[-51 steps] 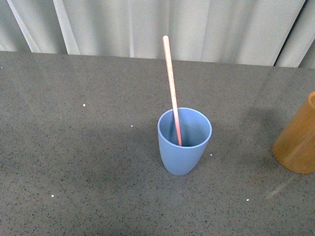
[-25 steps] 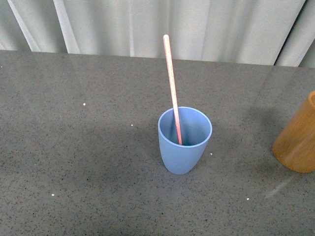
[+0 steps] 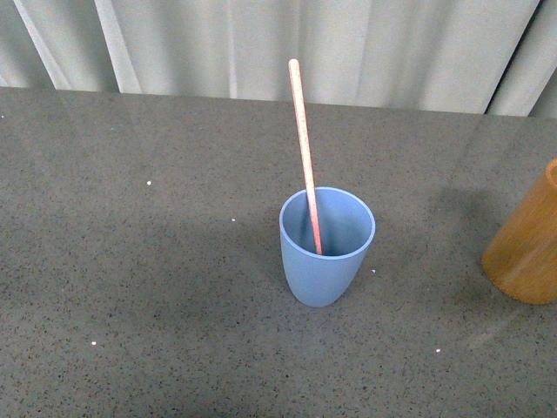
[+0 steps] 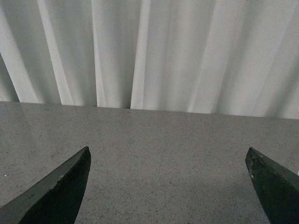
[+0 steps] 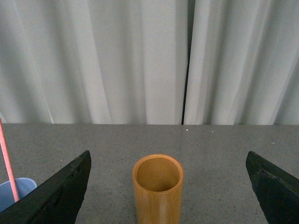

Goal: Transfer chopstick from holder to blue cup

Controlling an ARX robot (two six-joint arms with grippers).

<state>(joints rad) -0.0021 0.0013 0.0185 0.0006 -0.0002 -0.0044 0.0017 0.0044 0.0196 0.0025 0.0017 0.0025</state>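
Already we can count the main job as done, judging by how things stand. The chopstick is in the blue cup, its lower end down inside and its long upper part leaning toward the far side, rounded tip well above the rim. Nothing is touching it; it rests on the cup alone. The cup stands upright on the grey speckled desk, roughly in the middle of the front view.

The holder stands well apart from the cup, off to our right, and from the right wrist view we look into its open mouth and see no stick in it. In that same view the cup's edge and a stretch of the chopstick show at the border.

Our left gripper has its fingers spread wide with only bare desk and curtain between them. Our right gripper is likewise released, its fingers parted to either side of the holder without touching it, grasping nothing.

What is left, as we judge it, is little: no transfer remains, only to keep both arms clear of the cup so the leaning stick is not knocked.
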